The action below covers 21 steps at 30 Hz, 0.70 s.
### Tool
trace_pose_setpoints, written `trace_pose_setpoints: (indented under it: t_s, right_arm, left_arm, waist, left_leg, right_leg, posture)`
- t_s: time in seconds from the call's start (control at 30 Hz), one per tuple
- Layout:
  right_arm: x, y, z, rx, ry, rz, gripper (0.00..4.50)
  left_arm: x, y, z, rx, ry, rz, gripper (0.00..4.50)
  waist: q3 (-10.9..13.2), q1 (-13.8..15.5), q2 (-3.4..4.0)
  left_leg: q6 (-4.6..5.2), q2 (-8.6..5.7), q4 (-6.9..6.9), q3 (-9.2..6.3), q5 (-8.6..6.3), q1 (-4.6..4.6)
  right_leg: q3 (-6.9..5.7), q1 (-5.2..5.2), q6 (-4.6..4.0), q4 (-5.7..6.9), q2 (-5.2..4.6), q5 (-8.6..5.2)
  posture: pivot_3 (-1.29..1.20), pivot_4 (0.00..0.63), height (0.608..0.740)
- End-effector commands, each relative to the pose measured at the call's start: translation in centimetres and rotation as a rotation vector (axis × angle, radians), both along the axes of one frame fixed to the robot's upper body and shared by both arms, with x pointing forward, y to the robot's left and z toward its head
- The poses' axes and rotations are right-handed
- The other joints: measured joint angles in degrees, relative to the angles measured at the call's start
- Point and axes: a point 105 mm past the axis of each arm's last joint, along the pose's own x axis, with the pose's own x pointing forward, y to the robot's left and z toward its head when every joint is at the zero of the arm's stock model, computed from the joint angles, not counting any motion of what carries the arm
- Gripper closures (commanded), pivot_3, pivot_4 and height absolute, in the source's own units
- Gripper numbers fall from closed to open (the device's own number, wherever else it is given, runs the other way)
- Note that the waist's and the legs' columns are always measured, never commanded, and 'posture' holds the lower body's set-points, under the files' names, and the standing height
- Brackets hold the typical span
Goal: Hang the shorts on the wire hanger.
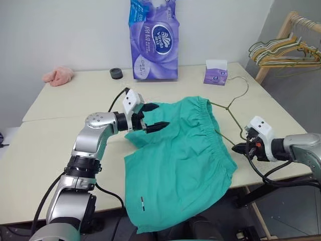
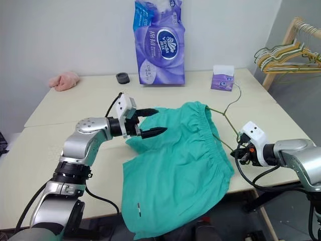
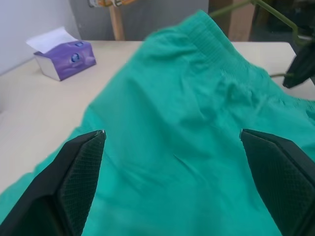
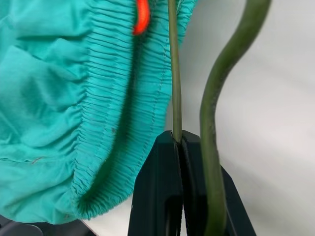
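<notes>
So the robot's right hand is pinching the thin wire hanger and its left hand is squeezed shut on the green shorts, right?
Not quite. The left hand is open, its two black fingers spread wide above the teal-green cloth shorts, as the left wrist view shows. The right hand is indeed pinching the thin grey-olive wire hanger.

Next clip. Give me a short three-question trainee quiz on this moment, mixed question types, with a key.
1. True or false: the right tool is shut on the wire hanger.
2. The left tool hovers over the shorts with its fingers: A) open, B) shut on cloth, C) shut on the hanger.
3. Name the purple item nearest the hanger's hook.

Key: 1 true. 2 A. 3 the tissue box.
</notes>
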Motion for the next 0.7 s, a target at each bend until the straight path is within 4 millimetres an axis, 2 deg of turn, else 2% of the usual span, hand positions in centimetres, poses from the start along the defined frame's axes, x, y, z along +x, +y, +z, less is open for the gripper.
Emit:
trace_pose_setpoints:
  t_s: [0.03,0.1,0.17,0.27,0.43,0.57,0.7]
  right_arm:
    - [-0.4,1.1,0.7,-0.11,-0.123,0.114,4.5]
    - [-0.8,1.3,0.4,-0.157,-0.141,0.159,4.5]
    - [-1.1,1.5,0.3,-0.186,-0.157,0.205,4.5]
    - [-1.4,2.0,0.3,-0.217,-0.181,0.262,4.5]
    - [-1.7,2.9,0.7,-0.266,-0.231,0.358,4.5]
    - [-2.1,3.5,0.8,-0.288,-0.25,0.408,4.5]
    - [-2.3,4.1,1.1,-0.286,-0.266,0.433,4.5]
  left_arm:
    - [-0.4,-0.3,4.3,-0.006,-0.13,-0.08,0.02]
    - [-1.2,-0.4,4.9,0.048,-0.126,-0.161,0.02]
    - [-2.3,-0.1,4.7,0.13,-0.095,-0.259,0.02]
    - [-2.4,0.3,3.9,0.246,-0.101,-0.311,0.02]
    - [-2.9,-0.5,1.8,0.394,-0.129,-0.42,0.02]
    - [-2.0,-1.5,1.4,0.371,-0.175,-0.398,0.02]
    - [-3.1,-2.6,0.4,0.353,-0.149,-0.474,0.02]
  waist:
    - [0.0,-0.09,0.0]
    - [-0.01,-0.15,0.0]
    - [-0.03,-0.37,0.03]
    - [-0.05,-0.53,0.08]
    - [-0.04,-0.44,0.07]
    - [-0.04,-0.4,0.07]
    - [-0.04,-0.46,0.07]
  left_leg:
    - [0.0,0.0,0.01,0.01,0.0,-0.07]
    - [0.0,-0.02,0.02,0.06,0.0,-0.2]
    - [-0.01,-0.02,0.08,0.06,0.01,-0.46]
    - [-0.01,-0.02,0.06,0.08,0.01,-0.45]
    - [0.0,-0.02,0.15,0.09,0.02,-0.48]
    - [0.01,-0.01,0.3,0.08,0.01,-0.54]
    - [0.05,-0.01,0.46,0.03,-0.01,-0.69]
  right_leg:
    - [0.0,-0.08,0.01,0.0,0.0,0.0]
    - [0.05,-0.25,0.03,0.04,0.0,0.02]
    - [0.04,-0.54,0.01,0.11,0.01,0.03]
    - [0.05,-0.56,0.0,0.13,0.01,0.03]
    - [0.04,-0.55,0.0,0.11,0.02,0.03]
    - [0.02,-0.55,0.0,0.11,0.02,0.03]
    - [-0.01,-0.59,0.01,0.13,0.02,0.04]
  posture:
    - [-0.16,0.061,0.74]
    - [-0.16,0.061,0.74]
    - [-0.16,0.061,0.74]
    - [-0.16,0.061,0.74]
    - [-0.17,0.065,0.74]
    - [-0.18,0.068,0.74]
    - [-0.18,0.069,0.74]
